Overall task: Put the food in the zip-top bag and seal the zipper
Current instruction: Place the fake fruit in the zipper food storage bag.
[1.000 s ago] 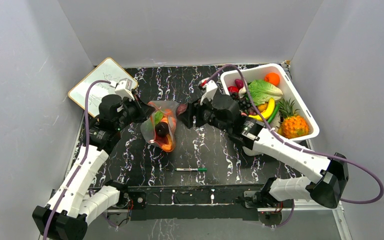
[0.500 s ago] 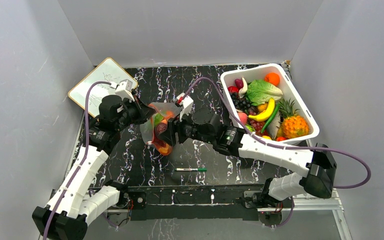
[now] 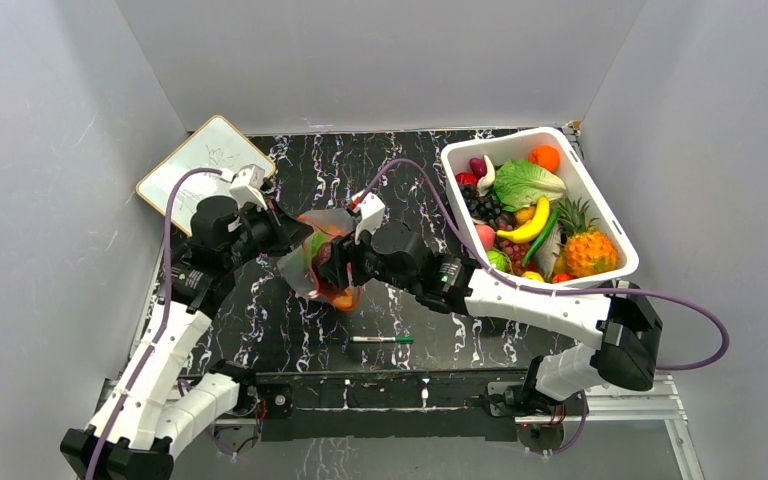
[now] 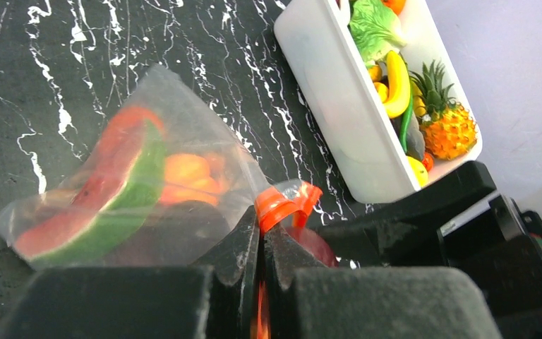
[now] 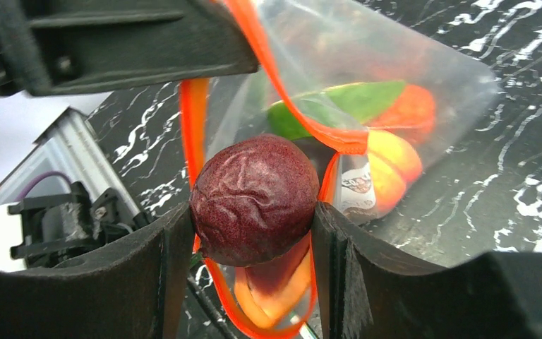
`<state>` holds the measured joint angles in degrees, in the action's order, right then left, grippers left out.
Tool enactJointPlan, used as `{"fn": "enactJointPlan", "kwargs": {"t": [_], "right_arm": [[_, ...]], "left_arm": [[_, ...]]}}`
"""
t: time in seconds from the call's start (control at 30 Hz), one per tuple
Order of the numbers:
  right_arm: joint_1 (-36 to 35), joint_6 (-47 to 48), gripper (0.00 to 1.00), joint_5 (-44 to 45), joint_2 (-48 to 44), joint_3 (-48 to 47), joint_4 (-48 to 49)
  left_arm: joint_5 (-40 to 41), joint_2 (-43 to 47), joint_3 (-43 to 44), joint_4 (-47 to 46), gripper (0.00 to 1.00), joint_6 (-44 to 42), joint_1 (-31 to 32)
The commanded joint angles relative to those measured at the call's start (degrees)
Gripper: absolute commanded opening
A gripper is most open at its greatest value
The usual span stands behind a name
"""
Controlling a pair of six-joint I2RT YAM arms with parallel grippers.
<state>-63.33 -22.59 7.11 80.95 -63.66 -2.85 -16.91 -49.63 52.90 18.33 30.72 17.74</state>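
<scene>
1. Clearly, the left gripper [image 4: 261,233] has its two fingers pressed together on the zipper [image 4: 282,205], the orange-red strip at the mouth of the zip-top bag [image 4: 148,176]. It pinches one lip of the mouth and holds it up.
2. The right gripper [image 5: 254,226] is clamped on a dark red fruit [image 5: 254,198], round and wrinkled, with one finger on each side of it.
3. In the right wrist view this fruit is directly at the mouth of the bag. The orange strip runs along its left side and loops under it. I cannot tell how far the fruit is inside.
4. The bag is in the middle-left part of the black marbled table [image 3: 410,300], between the two grippers. Its lower part seems to lie on the table, while the mouth edge is raised.
5. Inside the bag there is a watermelon slice [image 4: 106,205], red with a green rind. Beside it are some orange pieces [image 4: 183,173] and a green leaf [image 5: 353,99].
6. A white tub [image 4: 332,106] stands at the far right of the table, well apart from the bag. It holds more toy food, among it a pineapple [image 3: 588,250], a banana [image 3: 525,225] and a lettuce [image 3: 528,182].
7. A marker pen [image 3: 382,340] lies on the table near the front edge, apart from the bag.
8. A whiteboard [image 3: 195,170] leans at the far left corner.
</scene>
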Motion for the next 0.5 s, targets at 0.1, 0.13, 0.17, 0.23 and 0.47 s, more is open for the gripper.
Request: {"fn": "enactJointPlan", "kwargs": {"t": [0.1, 0.13, 0.17, 0.23, 0.47], "right_arm": [[-0.13, -0.93, 0.41, 9.83, 2.01, -5.75, -3.88], [-0.08, -1.23, 0.41, 9.93, 2.28, -5.99, -4.03], [-0.12, -1.58, 0.41, 10.0, 2.47, -6.16, -4.01], [-0.12, -2.21, 0.42, 10.03, 2.84, -6.3, -3.82], [-0.05, -3.02, 0.48, 7.43, 4.34, -6.4, -0.53]], "left_arm": [[-6.0, 3.08, 2.05, -1.14, 0.0, 2.1, -0.03], [-6.29, 3.11, 1.95, -1.18, 0.0, 2.45, -0.04], [-6.5, 3.13, 1.8, -1.31, 0.0, 2.68, -0.07], [-6.83, 3.27, 1.45, -1.6, 0.0, 3.28, -0.05], [-7.25, 3.29, 0.63, -2.25, 0.0, 4.0, -0.07]]}}
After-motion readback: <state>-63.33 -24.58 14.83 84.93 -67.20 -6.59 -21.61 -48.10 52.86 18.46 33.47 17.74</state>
